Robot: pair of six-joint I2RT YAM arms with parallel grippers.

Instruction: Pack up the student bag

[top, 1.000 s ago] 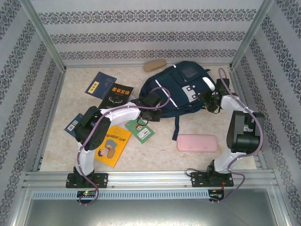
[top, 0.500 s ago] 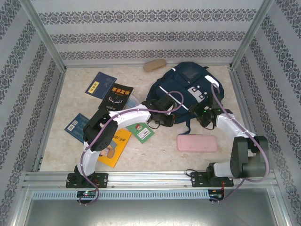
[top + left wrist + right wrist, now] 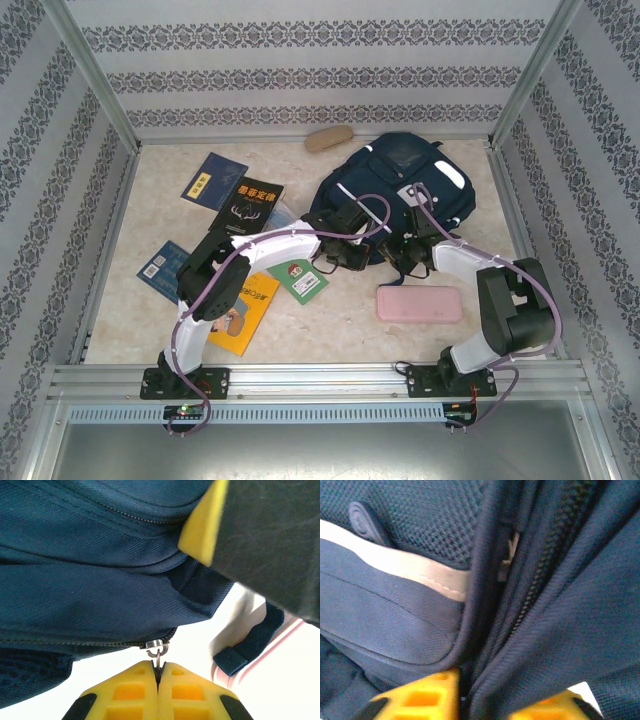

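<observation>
Left gripper (image 3: 158, 674): fully closed, pinching the metal zipper pull (image 3: 157, 649) at the near edge of the student bag (image 3: 400, 180). Right gripper (image 3: 485, 695): clamped onto a fold of navy bag fabric beside the zipper track (image 3: 548, 555), with cloth bunched between the fingers.

Student bag: flat at the rear right of the table (image 3: 340, 325), front panel up, white stripe across it. Both grippers at its near edge, side by side and close together.

Step in hand, by judgement: opening the main compartment. Zip apparently shut at the slider, with the loose items outside the bag; task near its start.

Next move:
- Hold the fabric fast as an anchor on the right.
- Draw the pull along the track on the left, following the curve of the seam.
- Keep tension along the zip line, not across it.
- Watch for the pull slipping from the pads, and for the whole bag sliding instead of the slider.

Outward from the bag:
- pink case (image 3: 419, 303) just in front
- green booklet (image 3: 300, 281) and yellow book (image 3: 245, 310) to the near left
- black book (image 3: 256, 200) and navy book (image 3: 213, 180) at rear left
- blue book (image 3: 158, 265) at the left edge
- tan object (image 3: 328, 138) by the back wall
</observation>
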